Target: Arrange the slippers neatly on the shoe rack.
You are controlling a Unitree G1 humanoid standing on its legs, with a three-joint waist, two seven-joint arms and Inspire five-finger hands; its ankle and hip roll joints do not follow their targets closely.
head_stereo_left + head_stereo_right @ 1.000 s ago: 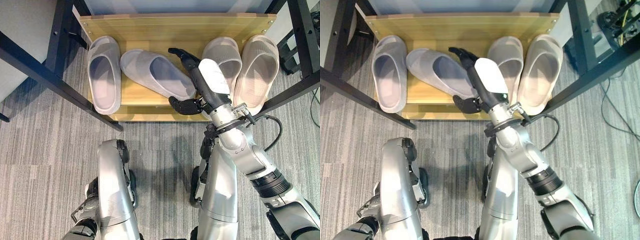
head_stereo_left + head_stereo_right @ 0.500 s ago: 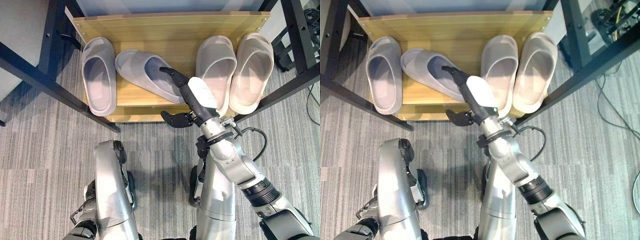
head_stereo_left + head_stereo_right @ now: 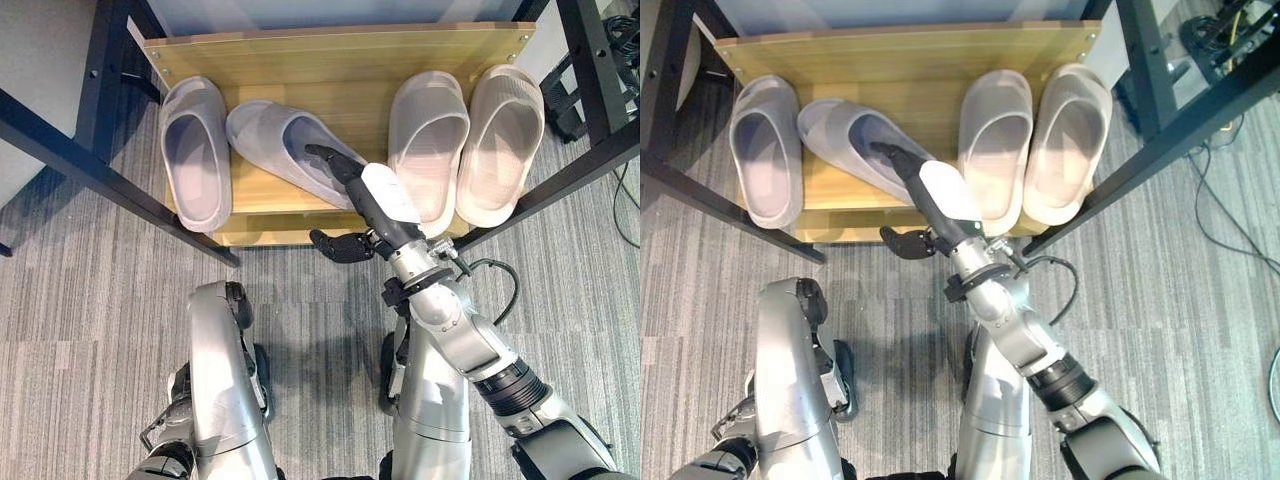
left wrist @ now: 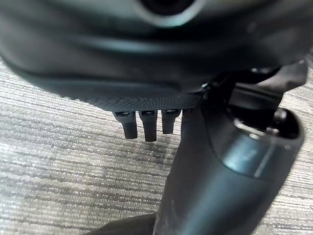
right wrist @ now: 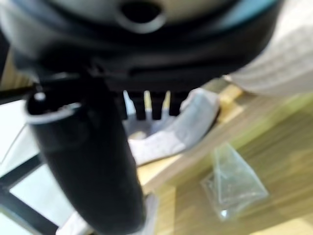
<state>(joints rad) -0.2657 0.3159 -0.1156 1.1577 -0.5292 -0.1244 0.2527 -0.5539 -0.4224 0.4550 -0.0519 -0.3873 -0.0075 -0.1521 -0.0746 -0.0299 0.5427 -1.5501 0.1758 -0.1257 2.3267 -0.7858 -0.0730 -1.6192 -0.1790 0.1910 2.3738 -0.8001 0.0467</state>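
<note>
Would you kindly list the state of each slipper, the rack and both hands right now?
Far-left slipper: flat, straight on the shelf.
Second slipper: flat but skewed, toe pointing left.
Third slipper: flat, straight.
Far-right slipper: flat, straight, beside the third.
Shoe rack: holding all four slippers.
Right hand: open, fingers over the skewed slipper.
Left hand: fingers straight, above carpet.

No text, label, number or sign can be read anywhere on the slippers (image 3: 300, 150) or the shoe rack (image 3: 340, 55).
</note>
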